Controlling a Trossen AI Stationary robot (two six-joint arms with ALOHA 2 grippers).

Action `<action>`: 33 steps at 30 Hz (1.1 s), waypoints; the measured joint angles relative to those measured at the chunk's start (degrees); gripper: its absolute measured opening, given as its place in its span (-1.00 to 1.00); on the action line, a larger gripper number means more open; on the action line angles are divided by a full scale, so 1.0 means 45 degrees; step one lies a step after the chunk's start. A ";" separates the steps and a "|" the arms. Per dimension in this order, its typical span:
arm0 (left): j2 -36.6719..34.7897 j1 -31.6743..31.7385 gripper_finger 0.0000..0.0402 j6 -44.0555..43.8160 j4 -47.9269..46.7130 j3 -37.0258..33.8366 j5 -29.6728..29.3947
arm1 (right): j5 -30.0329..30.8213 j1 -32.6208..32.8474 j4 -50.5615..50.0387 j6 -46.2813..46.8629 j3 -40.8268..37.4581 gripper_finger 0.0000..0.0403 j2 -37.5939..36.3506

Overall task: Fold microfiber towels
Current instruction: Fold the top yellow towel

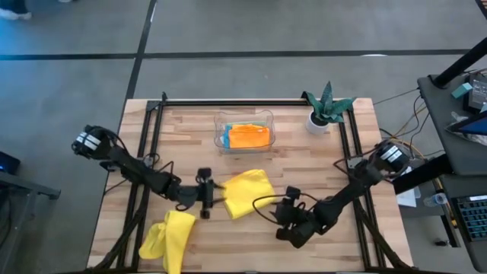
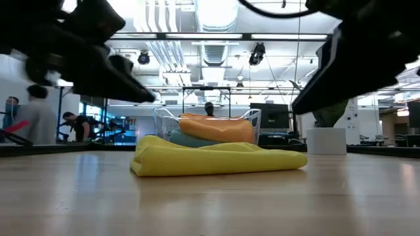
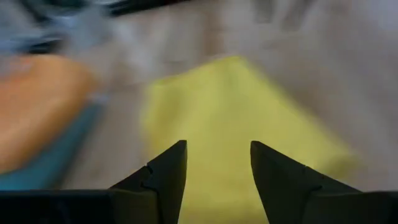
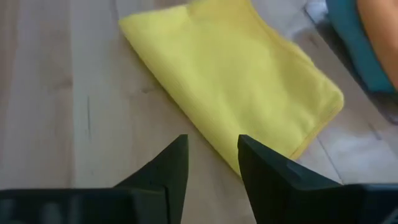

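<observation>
Both grippers, left [image 1: 214, 193] and right [image 1: 283, 204], hang with fingers apart, empty, flanking my folded yellow towel [image 1: 248, 192] mid-table. I'd judge it not yet ready for the tray [image 1: 268, 117]; next needs an edge pinch.

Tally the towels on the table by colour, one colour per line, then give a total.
Yellow: 2, a folded yellow towel mid-table and a crumpled yellow towel at the near left edge.
Orange: 1, the orange towel on top in the clear tray.
Turquoise blue: 1, the turquoise towel showing under the orange one.
Total: 4 visible.
</observation>
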 joint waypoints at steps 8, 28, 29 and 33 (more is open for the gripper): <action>0.0343 0.1743 -0.19 0.0269 -0.0952 -0.0005 -0.0094 | -0.1036 -0.0324 -0.0009 0.0179 -0.0010 -0.45 0.0692; 0.2047 0.2249 -0.19 -0.2658 -0.1184 0.0610 0.4486 | -0.1945 -0.1270 0.0062 0.0980 -0.0884 -0.86 0.0802; 0.2083 0.2173 -0.19 -0.2742 -0.1161 0.0648 0.4541 | -0.1946 -0.1343 0.0030 0.0980 -0.0976 -0.86 0.0806; 0.2086 0.1826 -0.19 -0.2845 -0.1168 0.0811 0.4592 | -0.1962 -0.1692 0.0125 0.0965 -0.1141 -0.86 0.0806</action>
